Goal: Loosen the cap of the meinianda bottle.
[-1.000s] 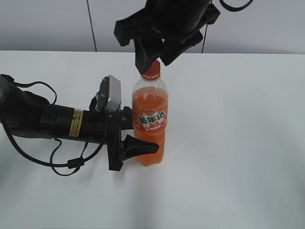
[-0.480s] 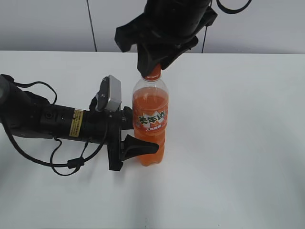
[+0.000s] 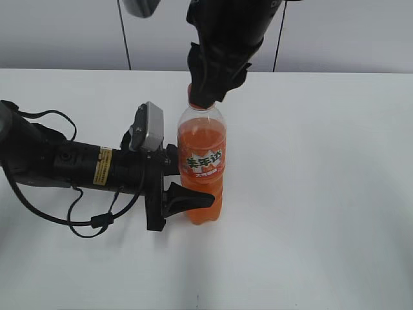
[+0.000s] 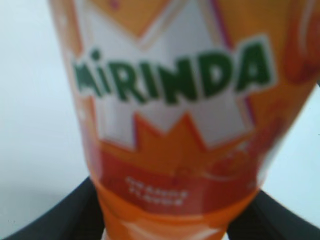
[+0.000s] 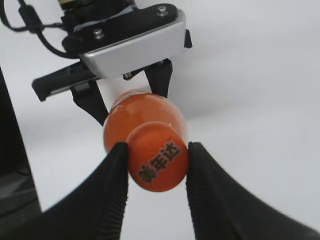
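Observation:
The meinianda bottle (image 3: 204,169) stands upright on the white table, full of orange drink, with an orange label. My left gripper (image 3: 184,181) lies low on the table and is shut on the bottle's lower body; the left wrist view shows the label (image 4: 175,110) filling the frame between the two dark fingers. My right gripper (image 3: 205,97) comes down from above and is shut on the orange cap (image 5: 157,161), which sits pinched between its two black fingers (image 5: 156,165) in the right wrist view. In the exterior view the cap is mostly hidden by the gripper.
The white table (image 3: 322,194) stretches to a grey back wall. Black cables (image 3: 84,219) trail from the left arm at the left. The left wrist camera housing (image 3: 150,126) sits close beside the bottle's shoulder.
The right gripper has come down and turned over the bottle top, and its fingers have closed on the cap. The bottle and the left gripper have stayed in place.

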You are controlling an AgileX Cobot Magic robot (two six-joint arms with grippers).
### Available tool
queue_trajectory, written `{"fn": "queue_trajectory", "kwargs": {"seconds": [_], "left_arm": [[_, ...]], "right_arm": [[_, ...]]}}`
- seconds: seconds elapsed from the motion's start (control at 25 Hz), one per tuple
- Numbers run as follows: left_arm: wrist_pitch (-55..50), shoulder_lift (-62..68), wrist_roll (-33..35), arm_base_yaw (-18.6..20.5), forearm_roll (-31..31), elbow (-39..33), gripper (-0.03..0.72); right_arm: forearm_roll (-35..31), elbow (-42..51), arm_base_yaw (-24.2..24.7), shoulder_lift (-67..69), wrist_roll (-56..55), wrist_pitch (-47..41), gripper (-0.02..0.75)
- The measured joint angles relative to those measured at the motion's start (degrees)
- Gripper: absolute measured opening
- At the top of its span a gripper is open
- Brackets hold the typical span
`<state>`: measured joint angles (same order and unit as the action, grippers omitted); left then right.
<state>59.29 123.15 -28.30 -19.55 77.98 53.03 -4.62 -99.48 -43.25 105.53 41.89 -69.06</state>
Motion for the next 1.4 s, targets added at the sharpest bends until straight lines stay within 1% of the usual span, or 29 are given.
{"fn": "queue_trajectory", "kwargs": {"seconds": [0.16,0.28,0.56,0.72,0.88,1.4], "left_arm": [[0.0,0.0,-0.2,0.1,-0.1,0.0,0.412],[0.0,0.0,-0.2,0.2,-0.1,0.0,0.412],[0.0,0.0,-0.2,0.2,-0.1,0.0,0.412],[0.0,0.0,-0.1,0.2,0.0,0.0,0.412],[0.0,0.0,-0.1,0.2,0.0,0.0,0.412],[0.0,0.0,0.0,0.1,0.1,0.0,0.411]], "right_arm": [[0.0,-0.6,0.0,1.0,17.3,0.1,0.269],[0.0,-0.9,0.0,1.2,22.7,0.2,0.269],[-0.3,-1.1,0.0,1.1,29.9,0.2,0.269],[-0.8,-1.1,0.0,1.1,33.6,0.0,0.269],[-0.8,-1.1,0.0,0.7,35.0,-0.1,0.269],[-0.8,-0.9,0.0,0.5,33.8,-0.3,0.282]]}}
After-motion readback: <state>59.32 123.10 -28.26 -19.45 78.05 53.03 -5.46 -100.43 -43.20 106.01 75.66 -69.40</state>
